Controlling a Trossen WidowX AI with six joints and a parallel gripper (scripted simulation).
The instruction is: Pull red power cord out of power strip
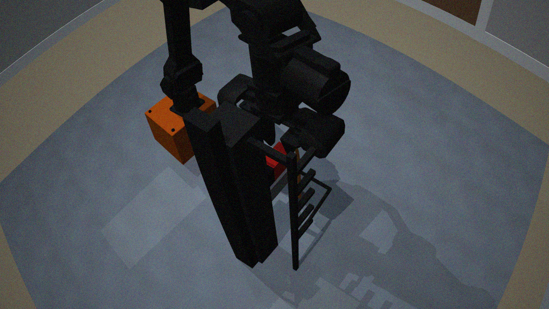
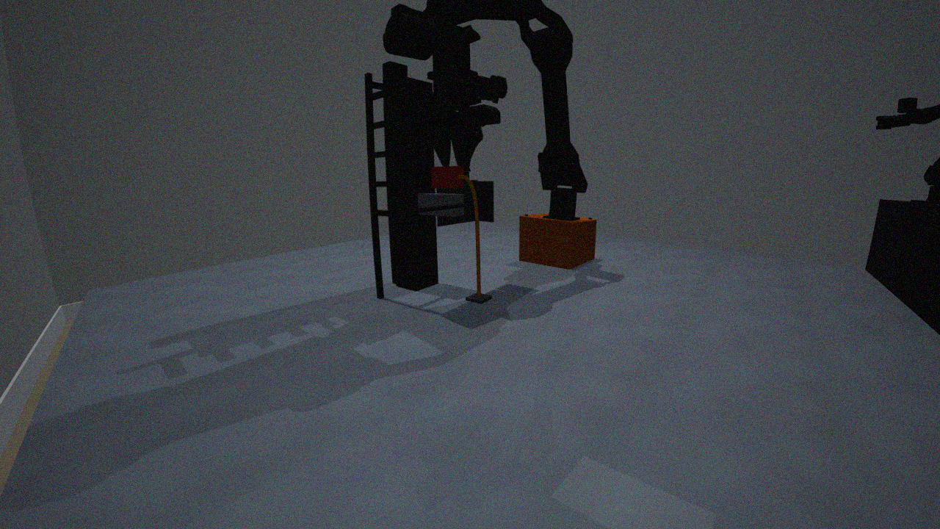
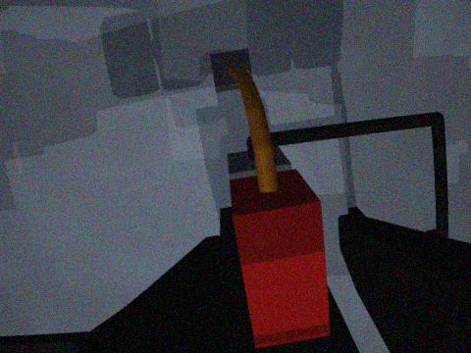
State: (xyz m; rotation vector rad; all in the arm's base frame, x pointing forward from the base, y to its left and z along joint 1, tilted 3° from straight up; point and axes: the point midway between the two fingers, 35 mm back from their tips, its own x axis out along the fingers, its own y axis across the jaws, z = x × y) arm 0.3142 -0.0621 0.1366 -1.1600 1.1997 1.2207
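The red plug [image 1: 273, 160] [image 2: 447, 176] [image 3: 282, 269] sits on the grey power strip [image 2: 438, 202], which is mounted on a black tower [image 1: 230, 192] [image 2: 407, 197]. An orange cord [image 2: 476, 243] [image 3: 258, 131] runs from the plug down to a small foot [image 2: 478, 297] on the floor. My gripper [image 1: 279, 143] [image 2: 453, 161] [image 3: 282, 241] has come down from above and its fingers stand on either side of the plug. The wrist view shows a gap between the plug and the right finger. The gripper is partly open and does not clamp the plug.
A thin black ladder-like rack [image 1: 294, 215] [image 2: 376, 197] stands right beside the tower and close to the fingers. The arm's orange base box [image 1: 168, 126] [image 2: 557, 239] stands behind. A dark block [image 2: 907, 256] is at the far right.
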